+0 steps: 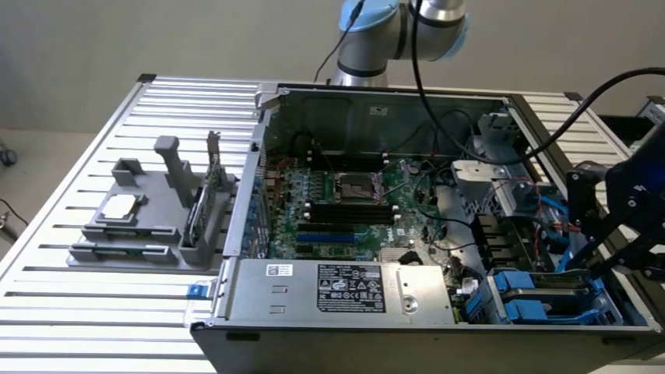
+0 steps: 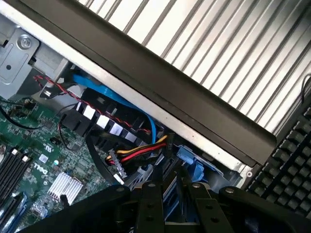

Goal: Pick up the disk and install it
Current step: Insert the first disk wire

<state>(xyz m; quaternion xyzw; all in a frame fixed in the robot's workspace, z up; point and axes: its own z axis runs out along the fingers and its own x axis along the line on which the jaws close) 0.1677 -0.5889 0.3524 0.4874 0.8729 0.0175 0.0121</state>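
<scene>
Disk (image 1: 547, 294) flat in case (image 1: 311, 343) bay, long axis along exterior view's left-right; pincer (image 2: 172, 184) near disk

Lighting is even and diffuse. Exterior view: the slatted table (image 1: 62, 312) at 8 o'clock reads bright; the computer case (image 1: 374, 105) holds deep shadow at 5 o'clock. Wrist view: the slats glare near-white.
</scene>
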